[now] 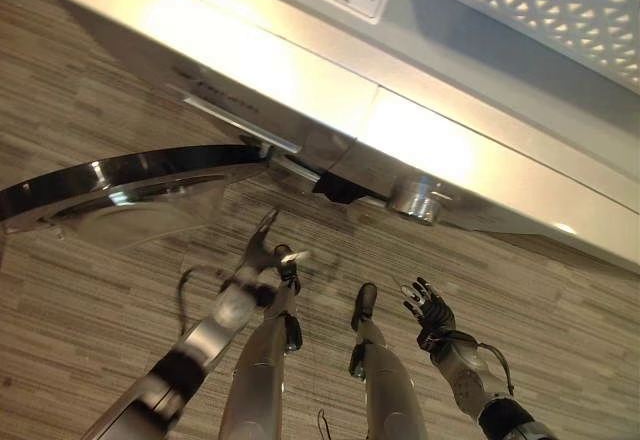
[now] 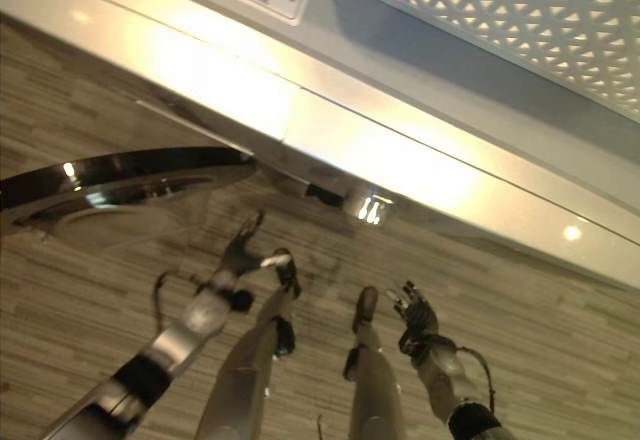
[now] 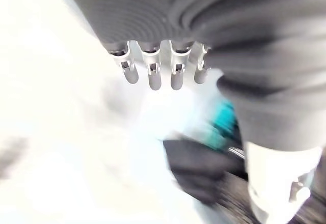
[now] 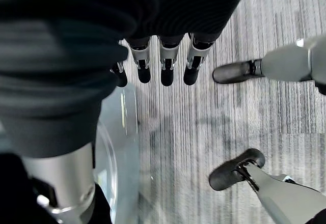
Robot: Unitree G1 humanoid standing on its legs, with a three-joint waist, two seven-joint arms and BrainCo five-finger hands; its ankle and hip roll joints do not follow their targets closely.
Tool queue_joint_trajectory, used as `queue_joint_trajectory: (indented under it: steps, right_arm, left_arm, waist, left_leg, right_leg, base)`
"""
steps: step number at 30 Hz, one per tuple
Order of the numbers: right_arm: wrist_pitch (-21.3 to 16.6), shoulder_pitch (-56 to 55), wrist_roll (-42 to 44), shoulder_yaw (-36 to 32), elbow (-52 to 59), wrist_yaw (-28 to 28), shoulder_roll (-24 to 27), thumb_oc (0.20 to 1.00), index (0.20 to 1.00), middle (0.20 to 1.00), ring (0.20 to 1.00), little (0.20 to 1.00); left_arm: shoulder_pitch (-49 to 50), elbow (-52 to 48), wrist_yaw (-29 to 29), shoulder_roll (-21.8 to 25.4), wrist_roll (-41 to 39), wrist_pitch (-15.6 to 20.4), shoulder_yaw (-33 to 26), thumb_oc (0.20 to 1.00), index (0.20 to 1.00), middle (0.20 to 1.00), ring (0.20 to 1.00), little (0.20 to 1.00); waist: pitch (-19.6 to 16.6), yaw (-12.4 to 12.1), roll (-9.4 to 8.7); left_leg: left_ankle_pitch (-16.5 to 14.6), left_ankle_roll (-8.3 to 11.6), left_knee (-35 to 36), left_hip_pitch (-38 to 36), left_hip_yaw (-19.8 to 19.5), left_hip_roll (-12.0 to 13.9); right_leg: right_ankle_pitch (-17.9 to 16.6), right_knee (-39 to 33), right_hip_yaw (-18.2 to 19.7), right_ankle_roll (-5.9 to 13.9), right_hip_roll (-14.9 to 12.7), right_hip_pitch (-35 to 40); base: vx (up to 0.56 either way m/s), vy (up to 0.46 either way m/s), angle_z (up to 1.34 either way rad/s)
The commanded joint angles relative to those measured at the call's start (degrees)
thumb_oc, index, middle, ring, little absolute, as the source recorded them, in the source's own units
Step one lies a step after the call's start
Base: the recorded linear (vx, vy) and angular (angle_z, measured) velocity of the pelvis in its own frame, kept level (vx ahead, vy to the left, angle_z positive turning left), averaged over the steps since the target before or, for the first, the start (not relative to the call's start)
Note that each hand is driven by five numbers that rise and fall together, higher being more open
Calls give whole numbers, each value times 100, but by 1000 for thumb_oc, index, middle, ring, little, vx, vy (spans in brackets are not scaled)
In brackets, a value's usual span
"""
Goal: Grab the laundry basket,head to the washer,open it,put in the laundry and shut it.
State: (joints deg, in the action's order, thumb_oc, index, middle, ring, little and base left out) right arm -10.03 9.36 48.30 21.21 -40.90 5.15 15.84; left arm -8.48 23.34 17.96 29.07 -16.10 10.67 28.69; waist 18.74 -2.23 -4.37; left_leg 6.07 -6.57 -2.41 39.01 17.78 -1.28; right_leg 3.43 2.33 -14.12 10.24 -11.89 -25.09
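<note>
Floor (image 1: 100, 300) is grey-brown wood-grain plank, running under everything in the head views.

One washer (image 1: 300, 90): white/silver front-loader, seen from above. White label on its top near the front edge. One round door (image 1: 120, 188), black-rimmed with a glass bowl, swung wide open toward the robot's left and sticking out over the floor. One chrome knob (image 1: 417, 201) on the front panel, right of the door hinge.

One laundry basket (image 1: 560, 10): white, perforated lattice wall, sitting on top of the washer at the far right. Neither hand touches it. Can't see any laundry inside it.

Two hands, both low over the floor in front of the washer. Left hand (image 1: 262, 245) is just below the open door's edge, fingers extended, holding nothing. Right hand (image 1: 428, 308) is under the knob, well apart from the washer, fingers loosely spread, also empty.
</note>
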Motion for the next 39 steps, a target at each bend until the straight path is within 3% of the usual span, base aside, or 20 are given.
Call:
queue_joint_trajectory:
  steps: [1,6,9,10,12,13,18,26,39]
  right_arm:
    - [-9,-377,-535,-114,623,24,-123,1000,1000,1000,1000,1000]
    - [44,-546,-655,-99,354,133,57,1000,1000,1000,1000,1000]
    - [28,198,-438,-150,-503,251,-113,1000,1000,1000,1000,1000]
    - [22,1241,-375,-766,-1667,516,-61,1000,1000,1000,1000,1000]
    - [2,1573,-395,-906,-1993,598,-30,1000,1000,1000,1000,1000]
    - [30,2210,-483,-1087,-2541,784,141,1000,1000,1000,1000,1000]
    - [101,2913,-259,-1450,-3353,805,544,1000,1000,1000,1000,1000]
    - [170,3579,-200,-1594,-3808,678,944,1000,1000,1000,1000,1000]
    - [197,4365,-65,-1495,-4018,575,336,1000,1000,1000,1000,1000]
  left_arm:
    - [-665,-263,-352,-250,-388,451,-157,1000,1000,1000,1000,1000]
    - [177,-1012,-470,228,-474,455,-312,1000,1000,1000,1000,1000]
    - [327,-919,-571,84,-707,398,-200,1000,1000,1000,1000,1000]
    - [503,-1202,-722,155,-887,392,-222,1000,1000,1000,1000,1000]
    - [537,-1272,-726,194,-888,374,-241,1000,1000,1000,1000,1000]
    - [654,-1306,-768,314,-814,332,-292,1000,1000,1000,1000,1000]
    - [595,-1366,-854,321,-775,327,-328,1000,1000,1000,1000,1000]
    - [402,-1343,-923,154,-711,330,-333,1000,1000,1000,1000,1000]
    - [111,-1140,-881,-300,-899,266,127,1000,1000,1000,1000,1000]
  waist:
    - [143,187,91]
    - [236,36,124]
    - [254,-177,267]
    - [307,-430,493]
    - [337,-504,545]
    - [399,-694,671]
    - [453,-876,814]
    - [480,-1122,967]
    - [437,-1431,1154]
  left_leg:
    - [-686,286,-10,-265,-254,-159]
    - [-562,323,62,-205,-435,-154]
    - [-515,308,74,-117,-541,-218]
    - [-508,268,17,15,-671,-339]
    - [-515,253,-20,82,-713,-368]
    - [-516,234,-71,189,-759,-386]
    - [-546,215,-116,335,-813,-444]
    - [-638,168,-206,534,-807,-549]
    - [-710,119,-284,721,-878,-735]
  right_leg:
    - [139,786,-202,-347,678,371]
    - [295,751,-370,-449,712,356]
    - [386,741,-511,-506,717,368]
    - [523,906,-677,-581,713,290]
    - [562,993,-726,-598,705,222]
    - [681,1215,-816,-655,667,47]
    - [787,1415,-902,-672,606,-105]
    - [862,1547,-969,-658,520,-264]
    - [880,1448,-1033,-633,515,-255]
  base:
    - [-14,-9,11]
    - [-12,-43,13]
    - [8,-44,16]
    - [8,-9,25]
    - [15,-2,39]
    - [26,8,40]
    - [31,7,22]
    - [31,20,4]
    - [38,18,6]
